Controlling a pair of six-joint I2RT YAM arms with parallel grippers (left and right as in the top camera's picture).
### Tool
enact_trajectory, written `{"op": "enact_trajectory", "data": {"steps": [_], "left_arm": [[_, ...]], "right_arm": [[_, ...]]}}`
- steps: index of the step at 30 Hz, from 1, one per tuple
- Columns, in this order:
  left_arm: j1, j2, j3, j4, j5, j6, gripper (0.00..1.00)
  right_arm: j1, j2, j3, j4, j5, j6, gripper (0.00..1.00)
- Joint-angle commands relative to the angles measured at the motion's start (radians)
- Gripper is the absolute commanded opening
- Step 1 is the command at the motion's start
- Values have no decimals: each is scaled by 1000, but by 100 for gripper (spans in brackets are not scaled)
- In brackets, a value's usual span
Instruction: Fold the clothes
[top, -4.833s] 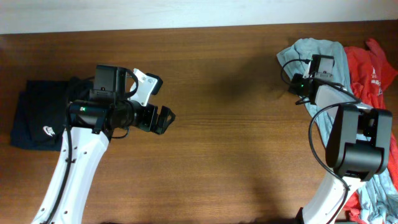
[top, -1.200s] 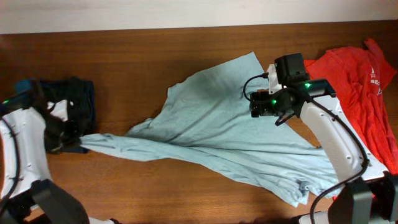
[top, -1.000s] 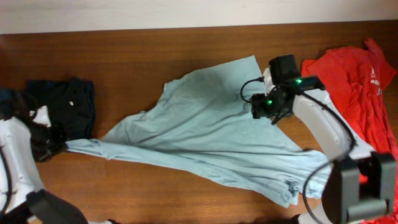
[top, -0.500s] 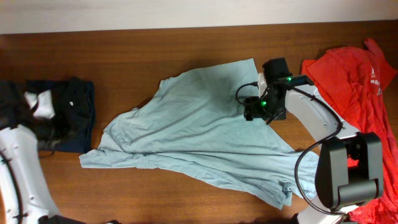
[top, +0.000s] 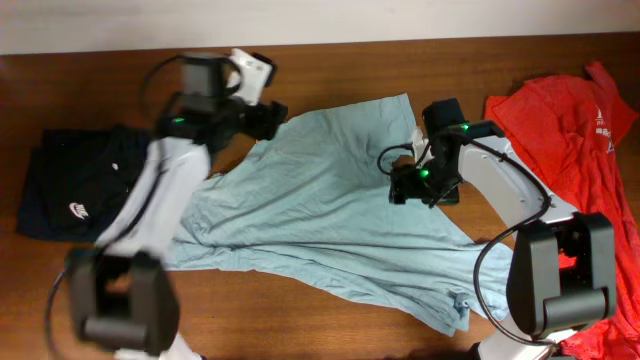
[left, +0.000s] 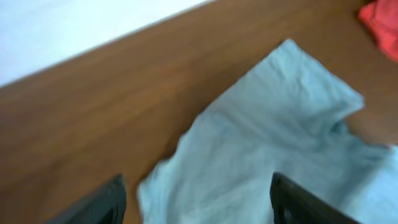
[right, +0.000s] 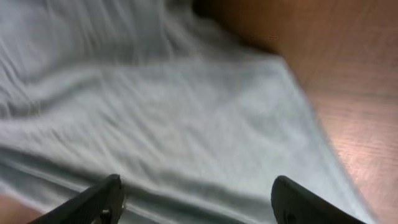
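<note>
A light blue shirt lies spread and wrinkled across the middle of the wooden table. My left gripper hovers over the shirt's upper left edge, open and holding nothing. In the left wrist view the shirt lies ahead of the left gripper, whose dark fingertips stand wide apart. My right gripper is over the shirt's right part, also open. In the right wrist view the right gripper hangs just above the cloth, with nothing between its fingers.
A dark navy folded garment lies at the table's left end. A red garment is heaped at the right edge, next to my right arm's base. Bare wood shows along the back and front left.
My left gripper has opened and let go of the shirt's left end. It has swung from the far left up to the shirt's top left edge. The right gripper opened much wider and drifted down-left.
</note>
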Motion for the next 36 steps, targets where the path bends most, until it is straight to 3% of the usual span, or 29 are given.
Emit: {"op": "enact_trajectory", "data": {"steps": [1,8,11,15,18,19,20,21,23,27,32,36], "left_arm": [[-14,130,-1,124,-16,13,74],[-25,318,-1,295,14,1,72],[-31,381,-1,296,22,1,58],[-35,396,-1,267,48,2,54],[-36,396,-1,225,46,7,35],[-36,398,-1,207,43,23,25],[-34,398,-1,177,18,48,4],[-31,398,-1,156,-51,50,0],[-21,398,-1,139,-163,43,0],[69,398,21,99,-457,-126,0],[231,397,116,-20,-480,-229,0],[290,397,159,-52,-409,-208,0]], "right_arm": [[-3,-2,6,-58,-26,-47,81],[-3,-2,6,-107,-26,-68,82],[-3,-2,6,-108,-26,-68,82],[-3,-2,6,-107,-26,-67,83],[-3,-2,6,-106,-26,-67,83],[-3,-2,6,-106,-26,-67,83],[-3,-2,6,-106,-26,-67,83],[-3,-2,6,-107,-26,-67,83],[-3,-2,6,-109,-26,-67,84],[-3,-2,6,-110,-26,-67,84],[-3,-2,6,-106,-26,-67,88],[-3,-2,6,-84,-25,-67,88]]}}
